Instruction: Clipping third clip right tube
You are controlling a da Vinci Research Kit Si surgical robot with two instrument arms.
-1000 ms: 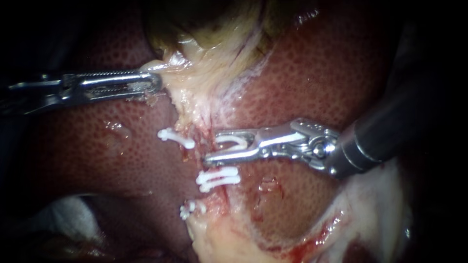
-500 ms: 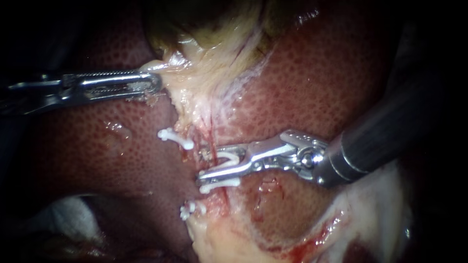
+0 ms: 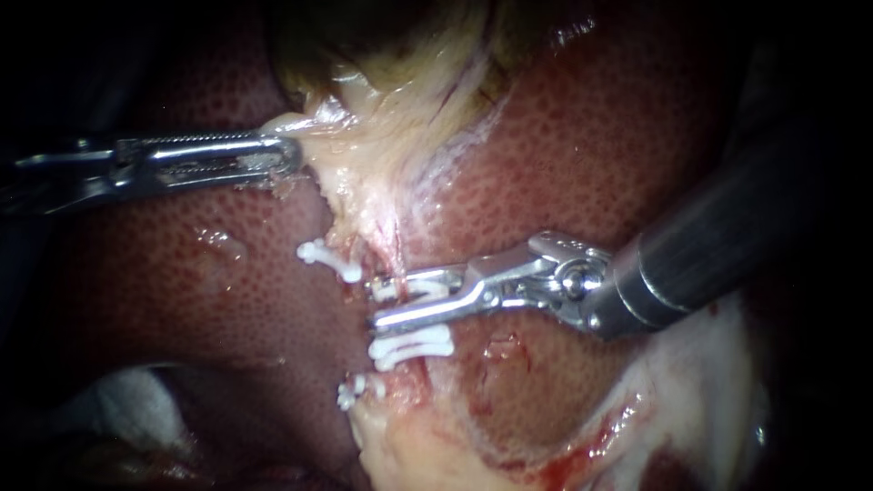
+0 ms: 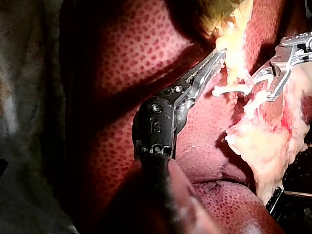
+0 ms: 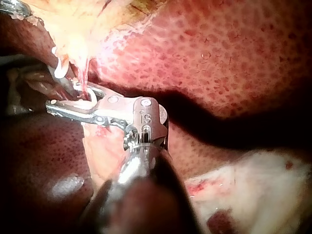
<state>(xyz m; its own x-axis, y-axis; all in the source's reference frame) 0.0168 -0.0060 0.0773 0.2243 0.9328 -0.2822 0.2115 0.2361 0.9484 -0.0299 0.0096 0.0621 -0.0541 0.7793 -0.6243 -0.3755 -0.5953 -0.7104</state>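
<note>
- Centre stage is the right tube (image 3: 395, 255), a thin reddish strand running down from the sheet of pale yellowish tissue (image 3: 364, 155) across the dark red dotted liver (image 3: 591, 155).
- The right instrument (image 3: 377, 305), slim silver jaws on a dark shaft, reaches straight across the right tube.
- Its jaws stand one on each side of the tube, nearly closed, and they hold a white plastic clip (image 3: 426, 287) that wraps round the tube.
- Just past that, further along the right tube and away from the pale tissue, two white clips (image 3: 409, 344) already sit side by side across it.
- Beyond that pair, near the tube's far end, there is a small white clip (image 3: 356, 391).
- Beside the right tube, on the left instrument's side, a single white clip (image 3: 329, 260) lies slanted and apart from it.
- The left instrument (image 3: 282, 155), with long toothed silver jaws, is well away from the right tube, jaws closed tight on the edge of the pale yellowish tissue.
</note>
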